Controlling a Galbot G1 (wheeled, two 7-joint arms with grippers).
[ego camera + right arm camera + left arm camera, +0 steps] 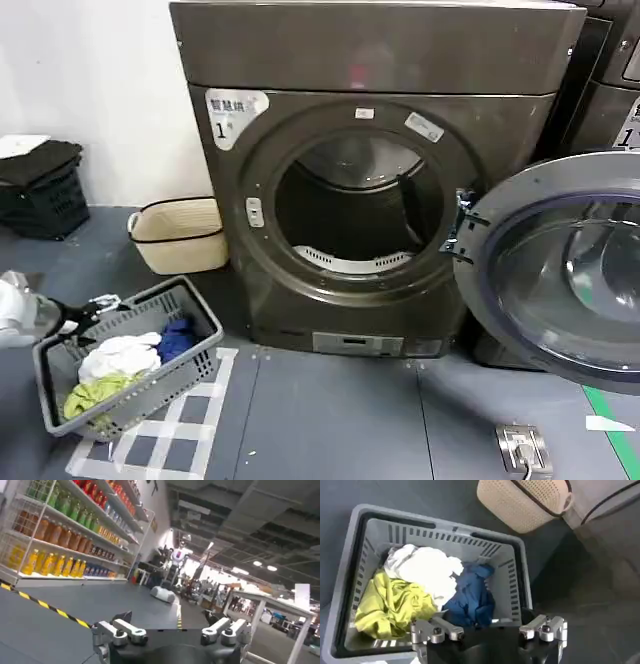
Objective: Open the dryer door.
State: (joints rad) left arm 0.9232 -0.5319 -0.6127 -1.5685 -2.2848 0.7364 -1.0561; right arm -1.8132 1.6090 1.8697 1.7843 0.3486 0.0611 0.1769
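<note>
Grey floor runs under the big dark grey-brown metallic front-loading dryer (370, 190), which carries a white "1" sticker at the upper left of its front panel and stands against a white wall. Its large round porthole door (560, 270), grey inner side showing around dark glass, already hangs swung wide to the right, leaving the drum mouth bare, so the opening looks done.

From here the risk is mostly collision. The door juts out into the space on the right, and an arm sweeping across there could knock it back toward shut or strain its hinge. On the near left, the left claw (487, 630) hovers over the near rim of a grey slatted plastic laundry basket (195, 360) holding white, blue and yellow-green clothes; a careless drop could snag the rim or the cloth and tip it.

Left claw: fingers spread wide, grasping nothing, touching nothing that I can make out. Right claw (170, 632): likewise spread wide and empty, aimed out at a hall with stocked shelves.
</note>
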